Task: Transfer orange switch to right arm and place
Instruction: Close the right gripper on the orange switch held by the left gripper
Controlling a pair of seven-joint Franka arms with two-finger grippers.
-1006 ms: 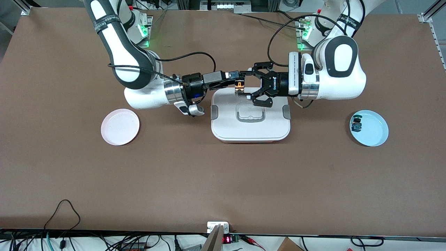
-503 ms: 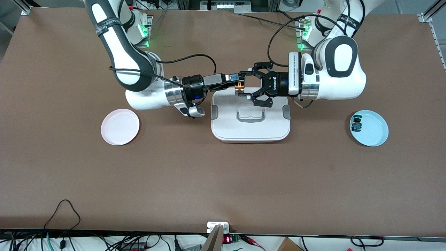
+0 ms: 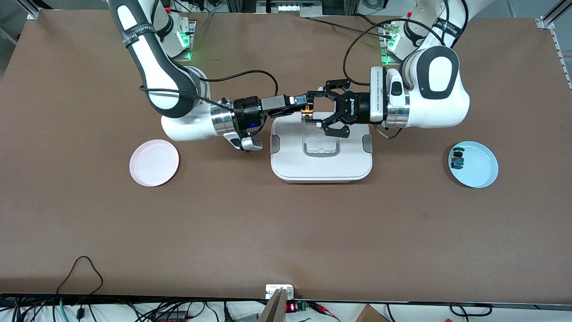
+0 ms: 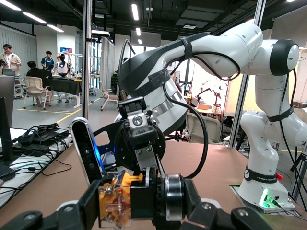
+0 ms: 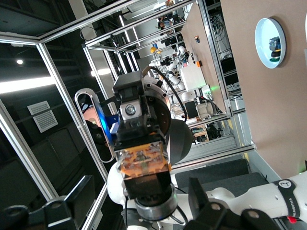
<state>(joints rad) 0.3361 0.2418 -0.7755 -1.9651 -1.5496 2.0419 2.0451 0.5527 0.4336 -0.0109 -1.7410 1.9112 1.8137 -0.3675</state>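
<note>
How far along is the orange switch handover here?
Done: the right gripper is shut on the tiny orange-bodied switch, over the white lidded box. In hand: the left gripper is open around it, not yet withdrawn. Left: placing it, perhaps on the pink round plate.

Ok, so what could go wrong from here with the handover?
1. The right pincer seems to hold the tiny switch only at its tip, in the air over the white box. A slip would likely drop it there.
2. The open left pincer brackets the switch, so pulling away askew may knock it loose.
3. The pink plate, probably the target, lies off toward the right arm's end, so a fast swing could shake the switch free.
</note>
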